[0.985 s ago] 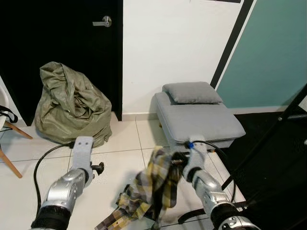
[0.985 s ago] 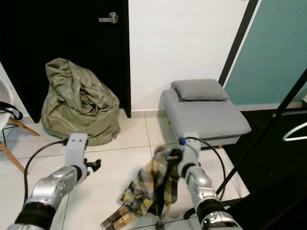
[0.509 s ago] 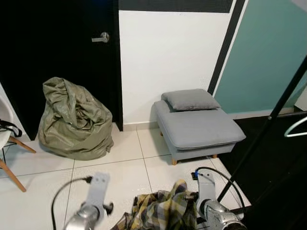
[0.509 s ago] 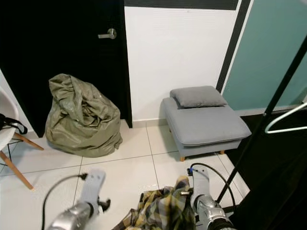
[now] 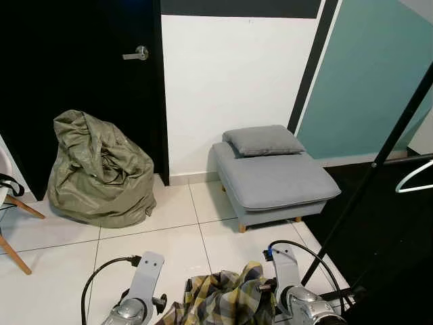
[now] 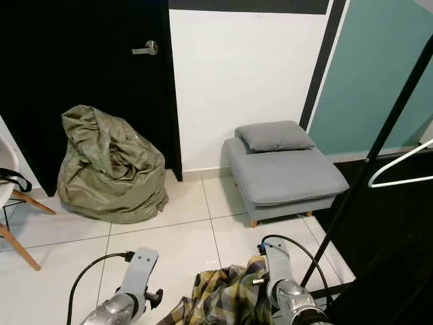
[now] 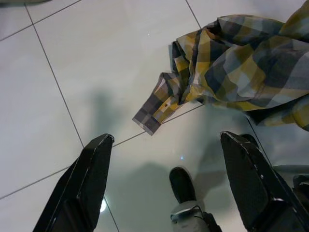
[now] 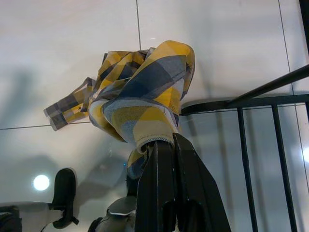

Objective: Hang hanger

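A black door [image 5: 74, 88] with a silver handle [image 5: 139, 52] stands at the back left, beside a white wall [image 5: 230, 74] and a teal panel [image 5: 379, 74]. The tiled floor [image 5: 169, 210] carries everything else. A slanted black rack pole [image 5: 379, 159] crosses the right side, and a white hanger [image 6: 399, 162] shows at the right edge, near that pole. A grey footstool [image 5: 274, 179] with a cushion [image 5: 264, 139] sits against the wall at the middle. A crumpled olive bag [image 5: 98, 169] slumps on the floor in front of the door. Part of a white chair [image 5: 10, 203] with wooden legs shows at the far left edge.

A yellow and grey plaid shirt [image 5: 226, 301] hangs bunched at the near edge of the floor, between the two arms. The right gripper [image 8: 166, 159] has its fingers pressed together, pinching the shirt's fabric, which droops above the tiles; the rack's black base bars [image 8: 260, 104] lie on the floor just beside it. The left gripper [image 7: 164, 154] is spread wide and holds nothing, over bare tile near the shirt's dangling cuff [image 7: 154, 113]. A black cable [image 5: 101, 277] loops from the left wrist.
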{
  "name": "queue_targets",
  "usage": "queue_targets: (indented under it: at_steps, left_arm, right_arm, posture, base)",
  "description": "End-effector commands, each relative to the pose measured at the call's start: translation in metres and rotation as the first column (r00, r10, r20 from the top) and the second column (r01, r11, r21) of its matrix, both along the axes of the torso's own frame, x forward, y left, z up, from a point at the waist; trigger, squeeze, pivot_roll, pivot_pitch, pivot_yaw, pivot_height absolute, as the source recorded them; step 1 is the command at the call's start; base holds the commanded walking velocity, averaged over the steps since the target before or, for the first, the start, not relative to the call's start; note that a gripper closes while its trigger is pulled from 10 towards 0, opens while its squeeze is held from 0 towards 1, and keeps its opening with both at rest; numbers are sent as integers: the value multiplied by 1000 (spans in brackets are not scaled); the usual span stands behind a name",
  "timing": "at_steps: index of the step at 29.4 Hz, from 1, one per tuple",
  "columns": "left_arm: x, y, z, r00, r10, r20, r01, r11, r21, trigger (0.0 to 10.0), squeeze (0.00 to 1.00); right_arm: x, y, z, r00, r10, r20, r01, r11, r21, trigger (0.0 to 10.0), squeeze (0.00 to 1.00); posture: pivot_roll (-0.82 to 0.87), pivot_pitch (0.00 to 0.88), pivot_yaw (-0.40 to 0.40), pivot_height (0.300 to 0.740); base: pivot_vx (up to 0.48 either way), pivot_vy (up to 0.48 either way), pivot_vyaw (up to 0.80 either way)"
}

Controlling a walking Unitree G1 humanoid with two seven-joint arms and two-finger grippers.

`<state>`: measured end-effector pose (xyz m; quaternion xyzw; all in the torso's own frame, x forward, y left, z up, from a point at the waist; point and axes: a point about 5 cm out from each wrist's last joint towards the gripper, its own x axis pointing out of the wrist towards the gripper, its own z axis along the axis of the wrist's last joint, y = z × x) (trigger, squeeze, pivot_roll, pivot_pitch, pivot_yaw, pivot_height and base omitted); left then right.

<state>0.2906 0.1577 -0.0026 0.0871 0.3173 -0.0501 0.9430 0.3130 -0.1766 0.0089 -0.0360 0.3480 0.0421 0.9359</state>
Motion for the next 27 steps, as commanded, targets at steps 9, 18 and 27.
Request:
queue_targets:
  at_steps: [9,18,27]
  left_arm:
    - [-16,0,-19,994,55,-97,-60,997,-54,10000,0]
    - [-17,6,-22,993,52,-110,-53,999,-10,10000,0]
    - [-16,8,-22,986,118,-118,-125,991,-52,10000,0]
  right_arm:
    - [-7,-6,-7,999,3,-52,-2,1000,13,10000,0]
    - [0,3,-1,998,47,-37,-48,999,-7,10000,0]
    - [2,7,1,998,43,-45,-43,999,6,10000,0]
  posture:
    - [4,118,-64,740]
    - [26,105,-59,740]
    - [16,137,-98,740]
  base:
    - [0,0,0]
    - [0,0,0]
    - [0,0,0]
